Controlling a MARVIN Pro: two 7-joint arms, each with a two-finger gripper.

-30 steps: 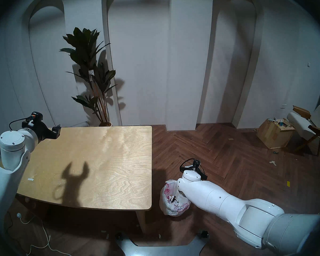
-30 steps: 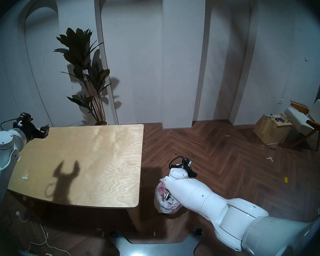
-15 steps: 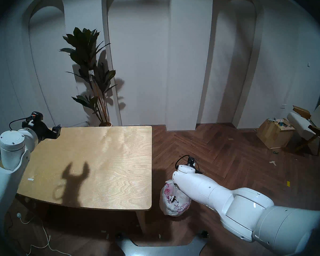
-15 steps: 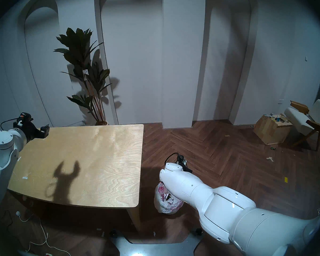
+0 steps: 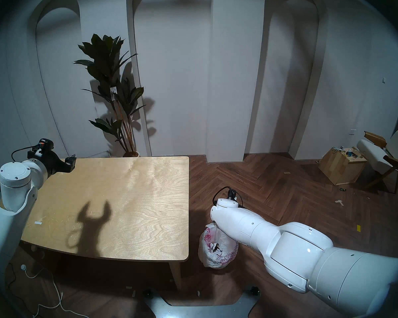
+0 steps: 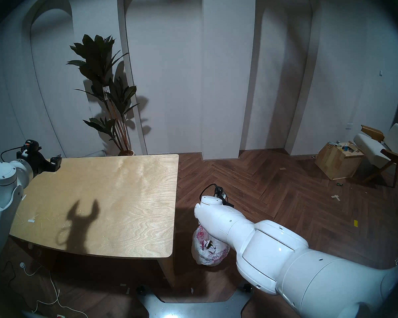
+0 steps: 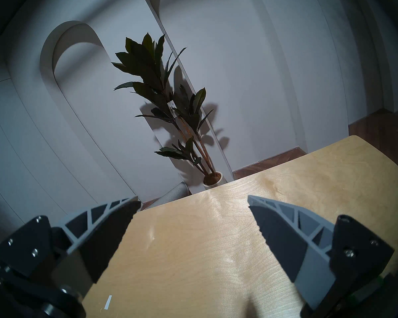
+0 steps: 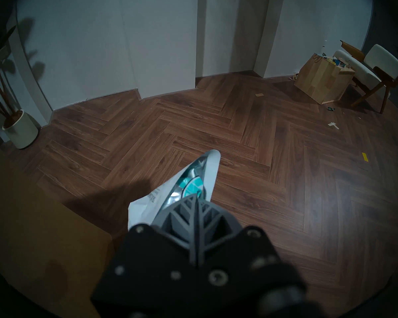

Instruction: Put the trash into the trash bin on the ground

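A crumpled white wrapper with teal print [image 8: 193, 179] sticks out past the fingertips of my right gripper [image 8: 197, 197], which is shut on it above the wooden floor. In the head views that gripper is hidden behind my right wrist [image 5: 226, 202]. The trash bin [image 5: 205, 253] [image 6: 198, 253], lined with a white bag printed in red-pink, stands on the floor right of the table. My right forearm crosses above it, and scraps [image 5: 216, 247] lie inside it. My left gripper [image 7: 193, 199] [image 5: 71, 159] hangs open and empty over the table's far left corner.
The light wooden table [image 5: 124, 196] fills the left, a small white tape strip [image 5: 38, 223] on it. A potted plant [image 5: 115, 92] stands behind it. At the far right are a wooden cube box [image 5: 340, 168] and a chair [image 5: 381, 157]. A cable [image 5: 55, 294] lies by my base.
My right arm has swung left and farther out with the wrapper, its wrist now beyond the bin and nearer the table. The left arm has not moved.
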